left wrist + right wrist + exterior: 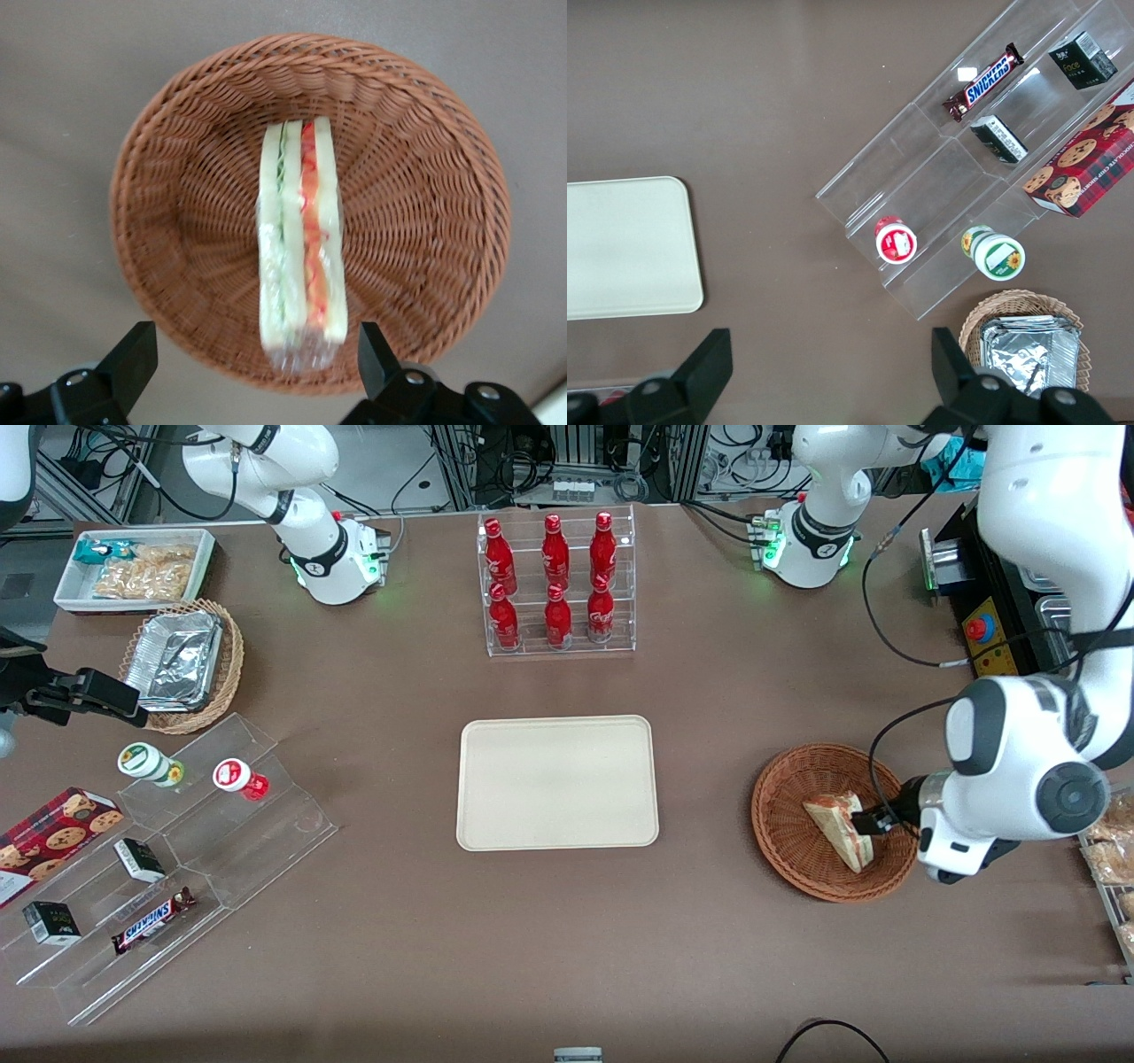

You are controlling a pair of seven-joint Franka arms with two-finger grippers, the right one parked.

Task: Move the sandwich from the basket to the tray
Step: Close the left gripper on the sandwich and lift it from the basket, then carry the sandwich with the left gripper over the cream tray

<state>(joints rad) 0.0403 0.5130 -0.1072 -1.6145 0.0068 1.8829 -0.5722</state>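
a: sandwich (pixel 300 243) status?
b: wrapped wedge, pale bread, green and red-orange layers, lying in the reddish-brown wicker basket (pixel 785 841) at the working arm's end of the bench.
a: tray (pixel 557 782)?
b: cream, flat, mid-bench, well apart from basket.

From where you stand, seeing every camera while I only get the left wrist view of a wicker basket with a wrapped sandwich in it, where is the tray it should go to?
Observer: The flat cream-coloured rectangular tray lies mid-table, well apart from the round reddish-brown woven basket, which lies toward the working arm's end.
Operator: Anything on that tray?
Observer: No, its surface is bare.
Operator: How does the claw sit from outside?
Observer: The gripper, open, hangs just over the basket, at the triangular wrapped sandwich.
Operator: What else stands nearby?
Observer: A clear rack of red bottles, farther from the front camera than the tray.
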